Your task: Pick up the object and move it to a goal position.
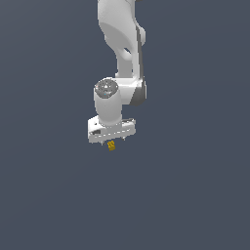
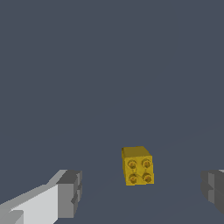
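The object is a tiny yellow-gold studded block [image 2: 138, 166], roughly cube-shaped, resting on the flat grey surface. In the exterior view it [image 1: 111, 145] peeks out just under the white gripper body. My gripper [image 2: 142, 192] is open, with one grey-padded finger [image 2: 70, 193] on one side of the block and the other finger [image 2: 213, 189] on the other side. The block lies between the fingers, touching neither. In the exterior view the gripper [image 1: 111, 141] hangs right above the block, its fingertips barely showing.
The white arm [image 1: 124, 53] rises from the gripper toward the top of the exterior view. A plain dark grey floor [image 1: 195, 195] surrounds the block on all sides.
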Tool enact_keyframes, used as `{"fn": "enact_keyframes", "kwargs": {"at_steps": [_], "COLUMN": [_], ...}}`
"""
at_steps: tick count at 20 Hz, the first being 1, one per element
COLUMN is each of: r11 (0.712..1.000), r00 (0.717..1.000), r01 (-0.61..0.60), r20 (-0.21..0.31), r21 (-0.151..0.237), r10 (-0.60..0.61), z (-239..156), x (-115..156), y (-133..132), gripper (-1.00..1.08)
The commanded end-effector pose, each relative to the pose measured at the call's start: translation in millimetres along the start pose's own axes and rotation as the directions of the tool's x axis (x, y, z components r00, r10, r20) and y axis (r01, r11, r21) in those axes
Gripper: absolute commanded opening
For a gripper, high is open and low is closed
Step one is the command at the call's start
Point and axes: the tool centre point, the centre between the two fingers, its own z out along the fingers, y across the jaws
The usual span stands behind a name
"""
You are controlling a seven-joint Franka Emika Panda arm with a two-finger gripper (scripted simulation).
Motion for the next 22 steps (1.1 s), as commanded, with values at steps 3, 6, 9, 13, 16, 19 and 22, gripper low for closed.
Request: {"fn": "enact_keyframes", "kwargs": {"at_steps": [3, 6, 9, 13, 16, 19, 22], "r11": [0.999, 0.998, 0.998, 0.998, 0.998, 0.998, 0.998], "r00": [0.999, 0.998, 0.997, 0.998, 0.998, 0.998, 0.997], "r01": [0.046, 0.063, 0.07, 0.067, 0.068, 0.068, 0.07], "r20": [0.01, 0.013, 0.015, 0.015, 0.015, 0.015, 0.015], "r21": [0.004, 0.006, 0.007, 0.007, 0.007, 0.007, 0.007], "r10": [-0.046, -0.063, -0.07, -0.067, -0.068, -0.068, -0.07], "z": [17, 24, 27, 28, 35, 48, 63], "x": [-9, -13, -15, -15, -15, -16, -17], "y": [7, 10, 11, 11, 11, 11, 10], "gripper": [1.0, 1.0, 1.0, 1.0, 1.0, 1.0, 1.0]}}
